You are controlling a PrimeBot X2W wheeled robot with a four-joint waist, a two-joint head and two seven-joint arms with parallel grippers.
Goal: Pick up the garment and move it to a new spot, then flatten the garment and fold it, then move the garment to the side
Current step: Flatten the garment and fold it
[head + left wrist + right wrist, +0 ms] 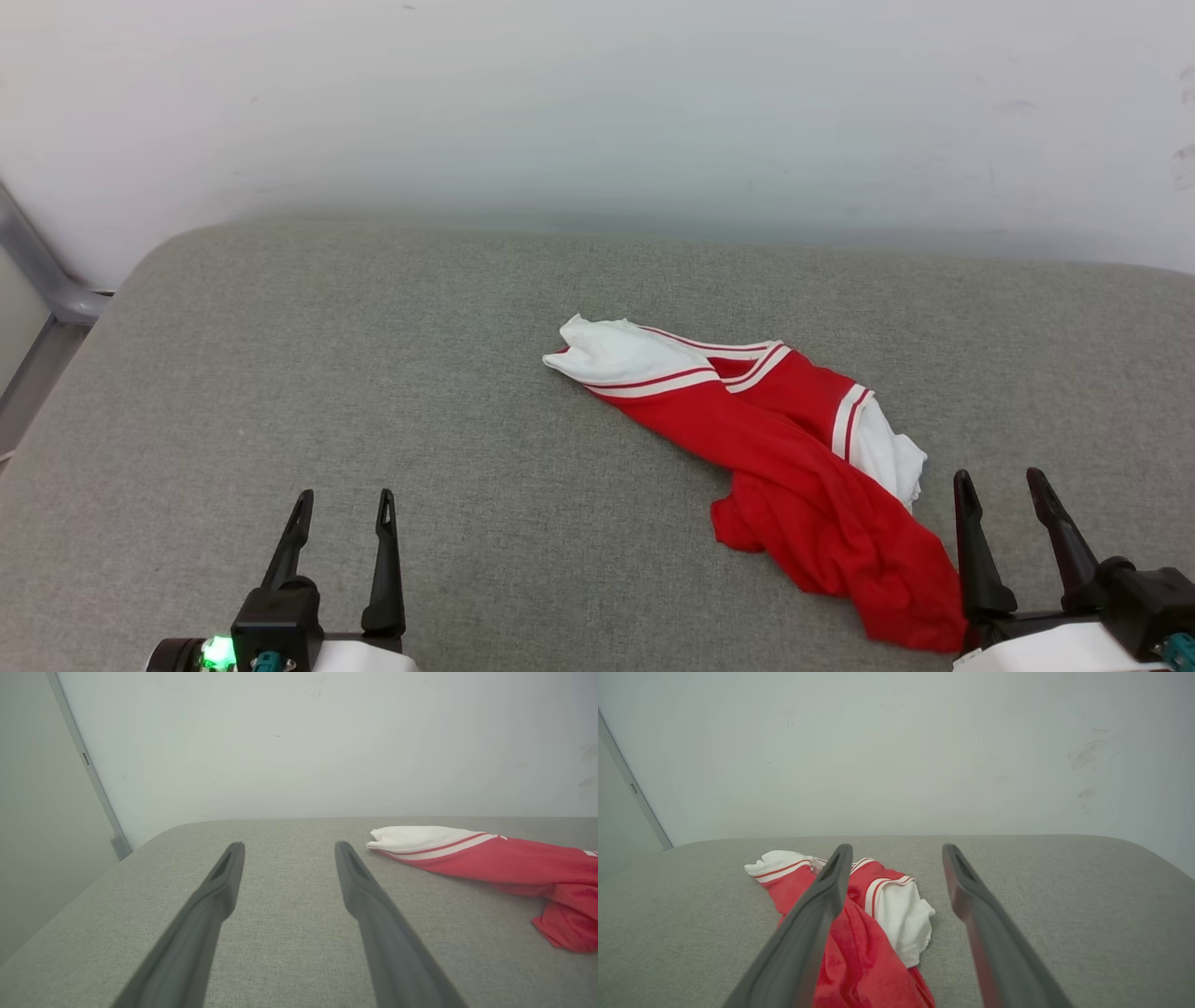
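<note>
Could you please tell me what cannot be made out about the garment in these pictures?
- Head view: the garment lies crumpled and folded over itself, so any print is hidden.
- Head view: its near end overlaps the right gripper; contact cannot be told.
- Left wrist view: the right edge cuts it off.
- Right wrist view: one finger covers part of it; the bottom edge cuts off the rest.

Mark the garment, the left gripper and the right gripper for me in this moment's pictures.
garment (794,462): head view, on the crumpled red body cloth.
left gripper (344,497): head view, midway between the tips of its open jaws.
right gripper (999,476): head view, midway between the tips of its open jaws.
</note>
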